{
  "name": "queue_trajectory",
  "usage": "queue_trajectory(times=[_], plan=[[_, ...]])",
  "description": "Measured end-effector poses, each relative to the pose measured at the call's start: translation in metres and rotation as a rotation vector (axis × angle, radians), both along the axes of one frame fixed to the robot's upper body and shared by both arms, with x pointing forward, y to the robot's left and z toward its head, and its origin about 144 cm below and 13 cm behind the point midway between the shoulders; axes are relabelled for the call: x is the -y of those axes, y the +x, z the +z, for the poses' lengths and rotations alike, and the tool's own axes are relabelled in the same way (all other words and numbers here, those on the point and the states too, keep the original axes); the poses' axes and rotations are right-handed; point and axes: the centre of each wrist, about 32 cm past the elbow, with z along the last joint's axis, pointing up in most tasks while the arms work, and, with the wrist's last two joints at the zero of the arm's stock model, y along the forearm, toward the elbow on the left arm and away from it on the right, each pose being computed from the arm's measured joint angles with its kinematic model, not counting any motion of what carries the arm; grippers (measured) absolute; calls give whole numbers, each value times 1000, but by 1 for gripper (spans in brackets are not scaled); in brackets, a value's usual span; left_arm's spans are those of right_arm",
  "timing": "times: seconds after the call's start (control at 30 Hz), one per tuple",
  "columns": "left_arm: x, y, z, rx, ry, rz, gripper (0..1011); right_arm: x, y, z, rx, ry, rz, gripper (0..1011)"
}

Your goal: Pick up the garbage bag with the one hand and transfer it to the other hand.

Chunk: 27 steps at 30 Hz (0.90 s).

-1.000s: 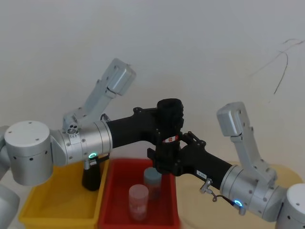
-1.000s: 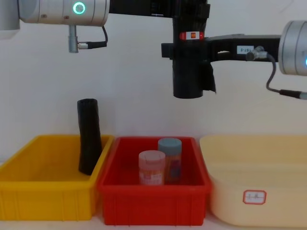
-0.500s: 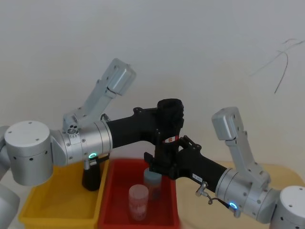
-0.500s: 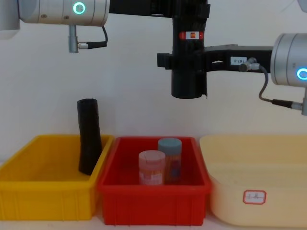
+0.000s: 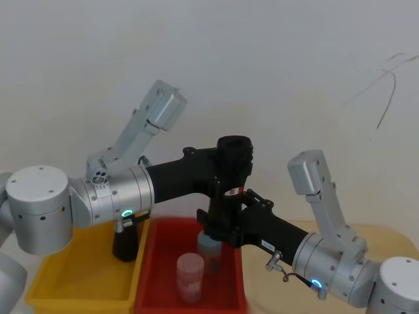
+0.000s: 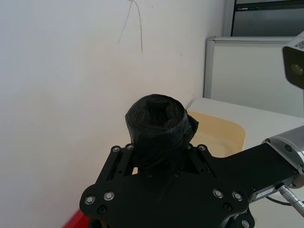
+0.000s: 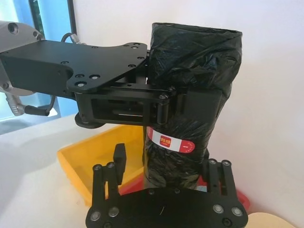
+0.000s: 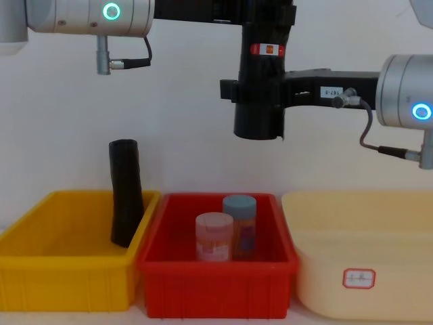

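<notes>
1. Left hand [image 7: 180,102]: clamped on the garbage bag [image 7: 194,57] just above its label band [image 7: 169,141]. The film puckers where the pads bite.
2. Right hand [image 7: 164,173]: spread wide and straddling the bag's lower part, under the band. One finger [image 7: 118,161] stands clear of the plastic, so I judge there is no grip yet.
3. Bag: upright in the air, high above the red bin [image 8: 216,284], carried by the left hand alone.
4. Handling, as I judge it: light, soft rolled film that gives under a squeeze. It looks stiff enough lengthwise to stay upright, but the surface is slick.
5. Where to hold: the full body below the band, clear of the left hand's fingers and square across the roll. Avoid the loose crumpled end, which could slide or peel.
6. In the red bin: two lidded jars, pinkish [image 8: 214,237] and grey-blue [image 8: 240,223], directly under the bag.
7. Left of the red bin: a yellow bin [image 8: 67,284] with a plain black roll [image 8: 126,196] leaning in it.
8. Right of the red bin: a cream bin [image 8: 325,271].
</notes>
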Motion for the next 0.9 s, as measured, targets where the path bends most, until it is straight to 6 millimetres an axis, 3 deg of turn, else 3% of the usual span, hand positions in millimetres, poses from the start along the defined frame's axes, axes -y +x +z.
queue_trajectory(times=[0.37, 0.9], plan=[[0, 0, 0, 0, 0, 0, 379, -1, 1, -1, 0, 2, -1, 598], [0, 0, 0, 0, 0, 0, 414, -1, 1, -2, 0, 6, 1, 596]])
